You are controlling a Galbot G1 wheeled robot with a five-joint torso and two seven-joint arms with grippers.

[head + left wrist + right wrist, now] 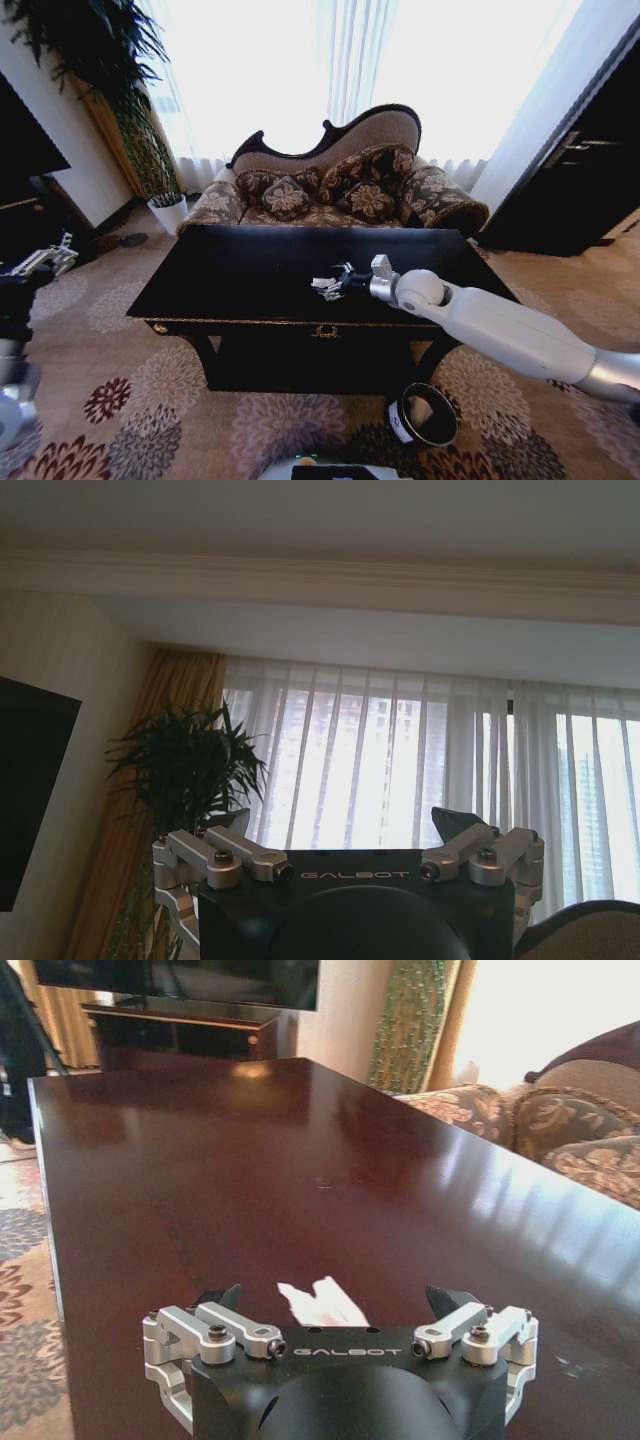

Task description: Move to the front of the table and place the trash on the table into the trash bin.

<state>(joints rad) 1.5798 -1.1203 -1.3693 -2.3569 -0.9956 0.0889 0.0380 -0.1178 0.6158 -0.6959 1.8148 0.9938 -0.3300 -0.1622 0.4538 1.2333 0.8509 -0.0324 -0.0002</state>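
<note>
Right gripper (333, 1305) jaws spread over white paper scrap (320, 1303) near desk (240, 270) front edge: drop straight, close centered; left gripper (343, 830) parked, released.

the worktop (250, 270) stands ahead of the robot, with a sofa (340, 185) behind its far edge. on the floor before the worktop's front right leg sits the trash bin (423, 415). the right gripper (327, 288) reaches over the worktop's front half, and a paper scrap (320, 1302) lies on the worktop between its spread fingers. a potted plant (150, 150) stands at the back left beside the sofa. the left gripper (45, 260) is off to the worktop's left.
</note>
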